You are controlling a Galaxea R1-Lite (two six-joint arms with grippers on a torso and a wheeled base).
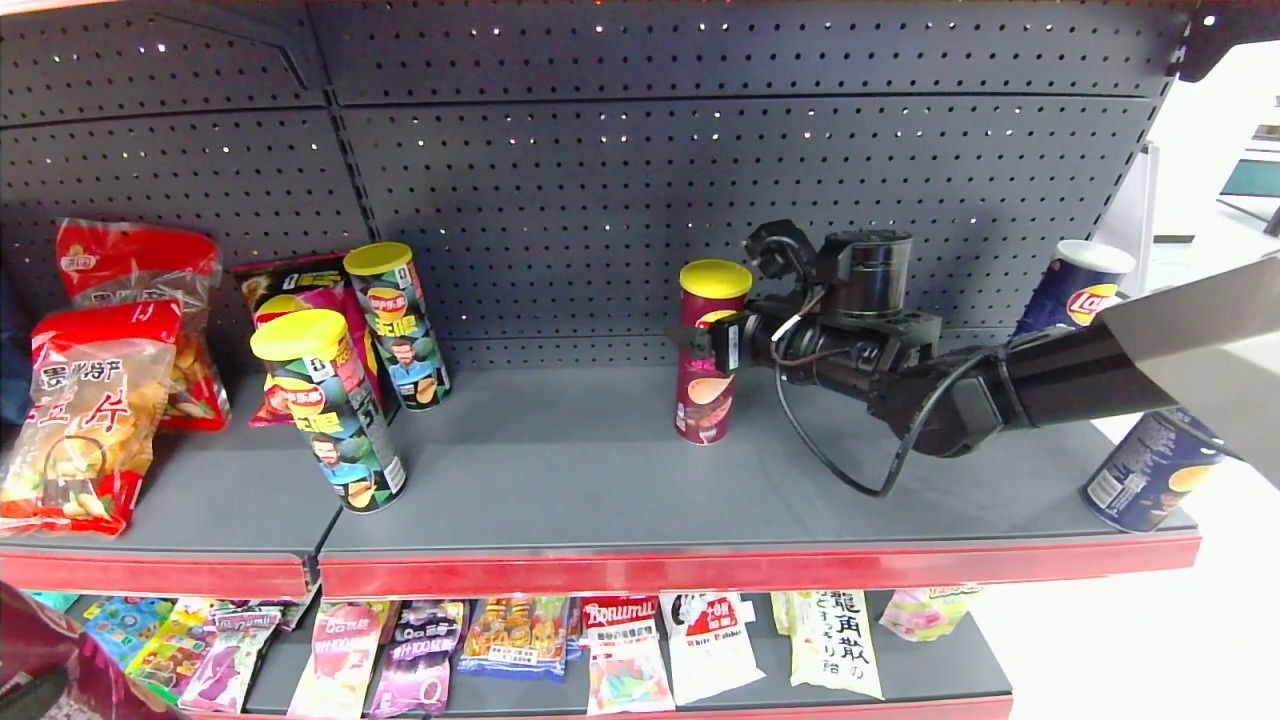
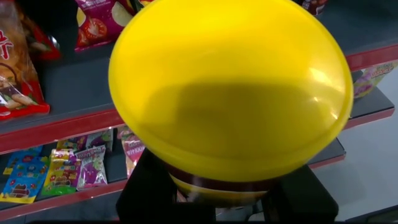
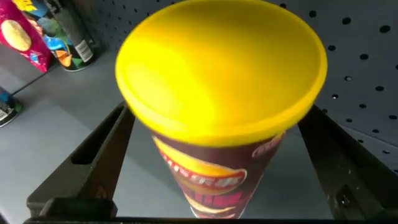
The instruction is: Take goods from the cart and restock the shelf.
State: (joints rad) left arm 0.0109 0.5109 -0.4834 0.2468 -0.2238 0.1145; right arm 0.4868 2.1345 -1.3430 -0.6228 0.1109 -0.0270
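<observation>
Right hand (image 1: 708, 345) is open around the maroon can (image 1: 700, 405) standing on the shelf (image 1: 560, 470) (left hand (image 2: 224, 190) grips a second can (image 2: 230, 87)); a snagged finger on withdrawal could topple it.

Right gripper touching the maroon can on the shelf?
Cannot tell. In the right wrist view the right gripper has its fingers flanking the maroon can, but the yellow lid hides where they would meet it; the head view settles nothing either.
</observation>
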